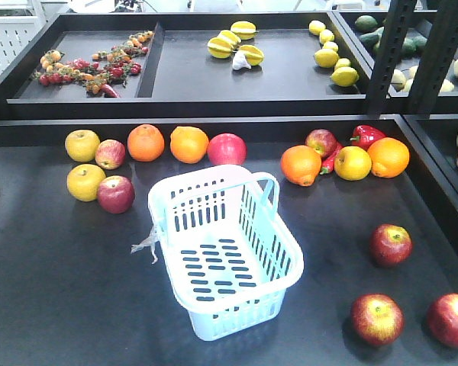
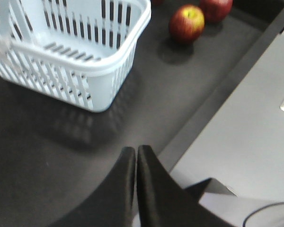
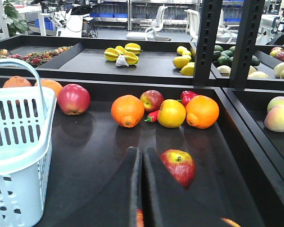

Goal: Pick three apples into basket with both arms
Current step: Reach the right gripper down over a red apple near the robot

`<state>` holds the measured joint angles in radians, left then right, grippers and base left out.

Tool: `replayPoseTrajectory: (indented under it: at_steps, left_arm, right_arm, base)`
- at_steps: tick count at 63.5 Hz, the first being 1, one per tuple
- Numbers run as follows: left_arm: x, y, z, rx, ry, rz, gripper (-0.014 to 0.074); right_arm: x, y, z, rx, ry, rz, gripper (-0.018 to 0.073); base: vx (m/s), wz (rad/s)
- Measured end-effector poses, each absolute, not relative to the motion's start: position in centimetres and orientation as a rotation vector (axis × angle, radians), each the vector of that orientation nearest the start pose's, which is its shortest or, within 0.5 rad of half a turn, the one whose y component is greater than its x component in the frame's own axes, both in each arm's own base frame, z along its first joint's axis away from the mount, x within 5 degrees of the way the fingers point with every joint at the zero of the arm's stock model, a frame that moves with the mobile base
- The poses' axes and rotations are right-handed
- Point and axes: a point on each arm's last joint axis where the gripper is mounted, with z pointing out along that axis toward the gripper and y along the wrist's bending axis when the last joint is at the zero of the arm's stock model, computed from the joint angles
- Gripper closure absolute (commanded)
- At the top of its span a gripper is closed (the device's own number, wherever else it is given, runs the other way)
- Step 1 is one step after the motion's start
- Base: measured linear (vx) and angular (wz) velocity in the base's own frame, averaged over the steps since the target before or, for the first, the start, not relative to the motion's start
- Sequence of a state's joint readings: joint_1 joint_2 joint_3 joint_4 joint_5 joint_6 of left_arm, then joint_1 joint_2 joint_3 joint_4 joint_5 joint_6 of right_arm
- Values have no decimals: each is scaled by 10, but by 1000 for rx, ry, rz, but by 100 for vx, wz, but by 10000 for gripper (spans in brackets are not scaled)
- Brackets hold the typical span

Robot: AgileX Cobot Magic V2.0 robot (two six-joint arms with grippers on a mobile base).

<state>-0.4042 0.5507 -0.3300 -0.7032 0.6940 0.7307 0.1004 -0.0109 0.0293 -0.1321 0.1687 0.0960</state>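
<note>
- The left gripper [image 2: 136, 150] has its fingers pressed together and holds nothing.
- The right gripper [image 3: 141, 151] is likewise closed and empty, with one apple just beyond it.
- The three apples [image 1: 376, 319] lie on the dark tray [image 1: 61, 290], right of the basket [image 1: 214, 210] and outside it.
- Oranges [image 1: 301, 165] sit farther back.

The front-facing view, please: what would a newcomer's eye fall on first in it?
The pale blue basket stands empty in the middle of the dark shelf and is the brightest thing there. On the right of the picture lie three red apples, apart from one another, two of them near the front edge. Behind the basket runs a row of oranges and yellow fruits.
</note>
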Motion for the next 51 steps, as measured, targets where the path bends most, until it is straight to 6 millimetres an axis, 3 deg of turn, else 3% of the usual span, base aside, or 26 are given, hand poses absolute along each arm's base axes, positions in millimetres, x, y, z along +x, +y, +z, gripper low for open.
replayPoseTrajectory:
  at_steps: [10,24,32,36,40,51]
  left_arm:
    - [73,-71,233,817,2112,-608,604]
    - [75,-72,236,771,2093,-624,604]
    - [75,-72,236,768,2092,-628,604]
    - [75,-72,236,768,2090,-628,604]
    - [75,-72,236,768,2090,-628,604]
    - [75,-71,237,765,2086,-626,604]
  right_arm:
    - [56,5,192,-14,1633,124,561]
    - [56,5,207,394,1440,583,561]
    - [55,3,216,533,1340,743,561]
    - [52,4,230,512,1332,747,561]
    - [46,5,257,447,1339,717,561]
    - [49,10,318,255,1599,491,545]
  base:
    - [0,0]
    - [0,0]
    - [0,0]
    - [0,0]
    - [0,0]
    - [0,0]
